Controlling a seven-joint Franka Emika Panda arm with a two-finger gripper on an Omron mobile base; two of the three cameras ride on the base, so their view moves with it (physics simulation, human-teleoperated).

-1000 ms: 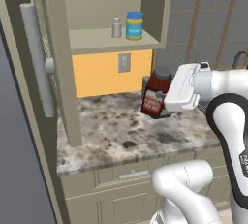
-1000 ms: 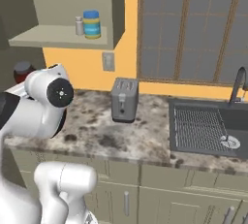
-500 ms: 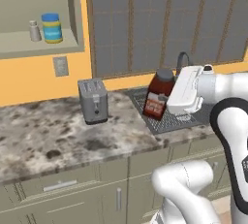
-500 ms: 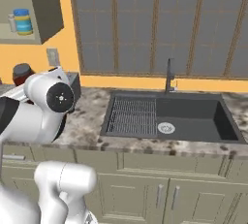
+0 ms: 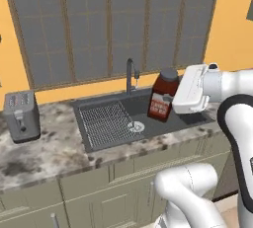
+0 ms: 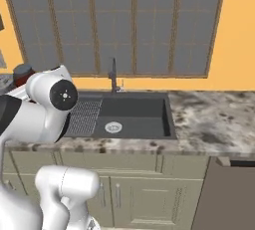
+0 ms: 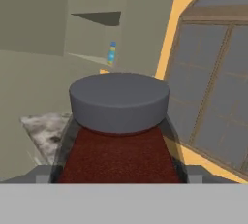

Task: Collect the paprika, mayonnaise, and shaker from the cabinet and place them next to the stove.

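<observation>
Jaws spread wide and clamped on either side of the paprika [image 5: 162, 96], one dark finger [image 7: 68, 136] against each flank of the red body; gripper [image 5: 170, 104] carries the bottle clear of the counter, upright, above the sink [image 5: 148, 111]. From the hand camera the bottle's round dark cap sits dead centre with the red shoulder below it at 6 o'clock. From the left base camera the pale label on the bottle's front shows a dark red band and rows of small print, too fine to read; no brand name can be made out. Faucet [image 5: 130, 74] stands at about 10 o'clock from the bottle, just behind the basin; drying rack [image 5: 105, 123] lies at 8 o'clock, in the sink's left half; drain [image 5: 136, 127] at 7 o'clock. Toaster [image 5: 21, 115] sits well apart at 9 o'clock on the speckled counter [image 5: 44, 149]. In the hand camera the cabinet [image 7: 72, 29] lies far off at 11 o'clock, with the mayonnaise [image 7: 112, 52] as a small blue and yellow speck on its shelf. From the right base camera only the paprika's dark cap and some of its red body peek above the arm, at 9 o'clock from the faucet
</observation>
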